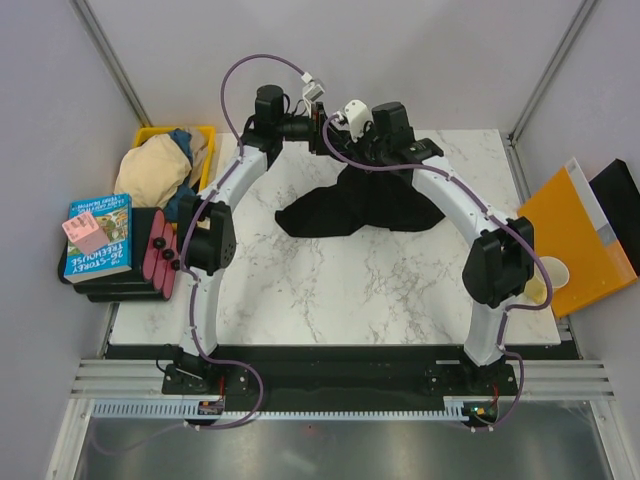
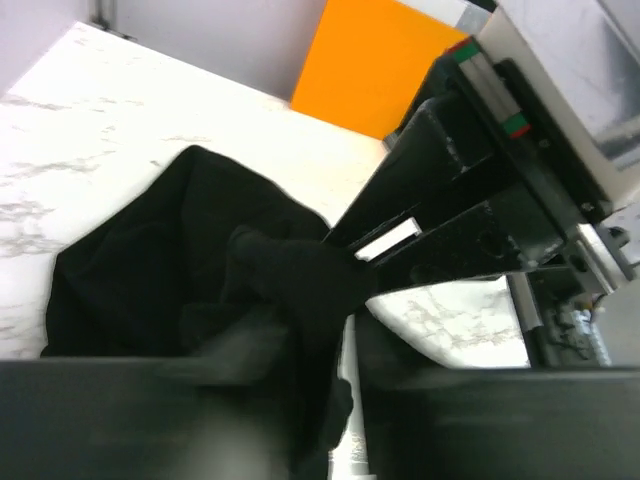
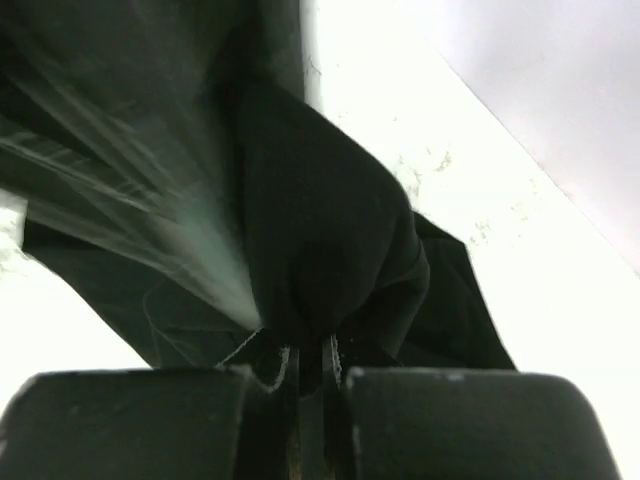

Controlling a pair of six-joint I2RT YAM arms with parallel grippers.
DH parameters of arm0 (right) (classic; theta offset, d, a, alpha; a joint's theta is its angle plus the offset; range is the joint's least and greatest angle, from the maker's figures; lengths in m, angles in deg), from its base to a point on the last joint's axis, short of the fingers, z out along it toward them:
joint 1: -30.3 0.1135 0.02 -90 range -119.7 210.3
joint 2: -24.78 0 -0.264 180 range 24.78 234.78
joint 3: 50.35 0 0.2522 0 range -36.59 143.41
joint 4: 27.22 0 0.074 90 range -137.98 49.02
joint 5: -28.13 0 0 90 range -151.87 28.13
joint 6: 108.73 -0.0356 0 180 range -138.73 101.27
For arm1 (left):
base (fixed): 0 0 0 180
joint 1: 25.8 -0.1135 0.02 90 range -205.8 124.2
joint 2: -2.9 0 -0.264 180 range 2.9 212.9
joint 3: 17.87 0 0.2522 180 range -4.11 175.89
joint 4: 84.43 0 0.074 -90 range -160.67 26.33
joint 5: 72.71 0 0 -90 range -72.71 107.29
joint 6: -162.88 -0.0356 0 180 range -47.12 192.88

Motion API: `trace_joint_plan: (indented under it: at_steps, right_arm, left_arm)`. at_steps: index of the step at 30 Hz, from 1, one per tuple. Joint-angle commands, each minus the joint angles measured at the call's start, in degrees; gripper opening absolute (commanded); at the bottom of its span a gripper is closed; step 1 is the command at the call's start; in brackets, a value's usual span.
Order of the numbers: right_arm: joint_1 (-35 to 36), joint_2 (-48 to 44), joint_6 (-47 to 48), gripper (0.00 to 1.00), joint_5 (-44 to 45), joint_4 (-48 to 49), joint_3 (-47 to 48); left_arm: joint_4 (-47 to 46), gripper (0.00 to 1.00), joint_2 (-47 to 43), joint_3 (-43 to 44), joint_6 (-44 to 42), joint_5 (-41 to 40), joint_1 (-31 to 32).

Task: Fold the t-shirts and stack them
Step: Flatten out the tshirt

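A black t-shirt (image 1: 350, 212) lies bunched at the back middle of the marble table (image 1: 330, 290), its top pulled up into a peak. My left gripper (image 1: 322, 128) and right gripper (image 1: 358, 140) are close together above that peak. In the left wrist view the shirt (image 2: 170, 260) spreads to the left, and a fold runs between the nearly shut jaws of the left gripper (image 2: 345, 400). The right arm crosses that view. In the right wrist view the right gripper (image 3: 310, 360) is shut on a gathered bunch of the shirt (image 3: 320, 230), which hangs from it.
A yellow bin (image 1: 205, 131) holding beige and blue clothes (image 1: 155, 165) stands at the back left. A book (image 1: 100, 235) and dark red cylinders (image 1: 160, 258) lie left of the table. An orange folder (image 1: 580, 240) and a white cup (image 1: 550, 275) are at the right.
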Motion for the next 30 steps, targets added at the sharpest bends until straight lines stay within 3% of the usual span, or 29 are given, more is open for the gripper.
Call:
trace_joint_plan:
  at_steps: [1,2,3,4,8,12,13,15,16,17,21,24,28,30]
  right_arm:
    - [-0.6,-2.0,7.0,0.0,1.8,-3.5,3.5]
    - [-0.8,-2.6,9.0,0.0,1.3,-4.9,3.4]
    - [-1.0,-3.0,10.4,0.0,0.9,-5.7,3.4]
    - [-1.1,-3.8,11.3,0.0,0.7,-6.6,3.5]
    - [-1.8,-5.0,14.6,0.0,0.0,-10.9,4.0]
    - [-3.9,-5.6,15.7,0.0,-0.9,-12.7,4.5]
    - [-4.2,-5.6,16.0,0.0,-0.8,-13.1,5.0]
    - [-5.1,-5.4,16.2,0.0,-0.6,-13.4,5.4]
    - [-5.2,-5.4,16.3,0.0,-0.6,-13.6,6.0]
    - [-5.4,-5.2,16.4,0.0,-0.5,-14.0,6.3]
    - [-6.1,-4.6,16.5,0.0,0.0,-14.3,7.4]
    - [-6.3,-4.2,16.5,0.0,0.2,-14.5,8.4]
    - [-6.3,-4.0,16.4,0.0,0.1,-14.8,9.5]
    - [-6.3,-4.0,16.4,0.0,0.1,-15.0,9.6]
  left_arm:
    - [5.1,0.54,-2.2,0.0,-8.6,-0.9,-1.4]
    - [6.8,0.62,-2.3,-0.8,-10.0,-2.0,-1.8]
    - [7.2,0.81,-2.5,-1.4,-11.2,-3.8,-2.3]
    - [7.9,0.89,-2.4,-1.9,-13.1,-4.7,-3.5]
    - [12.7,0.99,-1.7,-2.0,-20.2,-5.2,-6.5]
    - [33.3,1.0,-0.5,3.4,-42.1,-4.2,-8.5]
    - [37.7,1.0,-0.6,4.3,-54.0,-5.3,-8.4]
    - [49.6,1.0,-2.7,2.5,-66.9,-10.0,-7.6]
    - [52.8,1.0,-3.9,-1.8,-80.0,-12.5,-7.1]
    - [55.4,1.0,-5.1,-4.8,-85.6,-18.1,-6.6]
    - [55.8,1.0,-11.4,-20.8,-109.5,-27.1,-4.3]
    - [55.8,1.0,-13.5,-27.0,-114.6,-28.1,-4.2]
    - [55.6,0.99,-11.7,-26.3,-114.5,-29.8,-3.3]
    - [54.6,0.9,-10.5,-25.5,-112.7,-31.8,-2.7]
